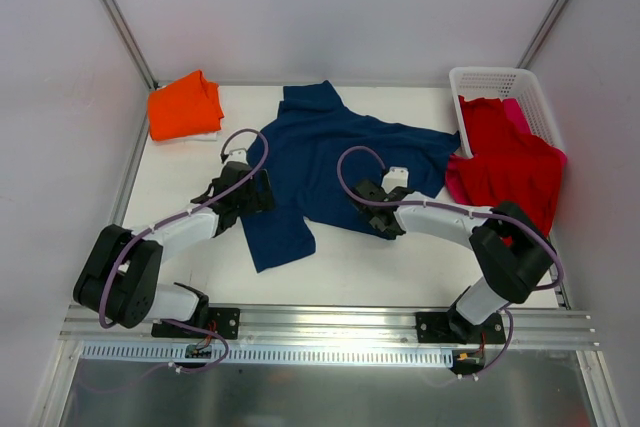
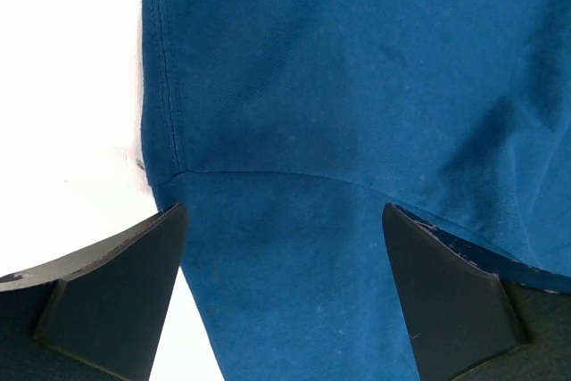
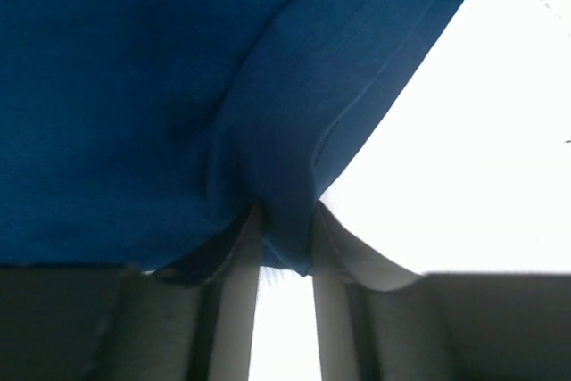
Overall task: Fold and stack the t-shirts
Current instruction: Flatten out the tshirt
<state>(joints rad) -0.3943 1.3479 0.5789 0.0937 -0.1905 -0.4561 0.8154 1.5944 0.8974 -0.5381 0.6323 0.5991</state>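
The navy blue t-shirt (image 1: pixel 320 162) lies spread and rumpled on the middle of the table, print hidden. My left gripper (image 1: pixel 262 193) is open at the shirt's left edge, its fingers (image 2: pixel 116 287) astride a hem and seam of the blue cloth (image 2: pixel 357 113). My right gripper (image 1: pixel 368 209) is closing on a fold of the shirt's lower right edge, and the blue cloth (image 3: pixel 290 220) shows between its fingers (image 3: pixel 234 310). A folded orange t-shirt (image 1: pixel 184 107) lies at the far left. Red (image 1: pixel 505 162) and pink (image 1: pixel 518 112) t-shirts spill from the basket.
A white plastic lattice basket (image 1: pixel 480 82) stands at the far right corner. White walls close in the table on three sides. An aluminium rail (image 1: pixel 330 332) with both arm bases runs along the near edge.
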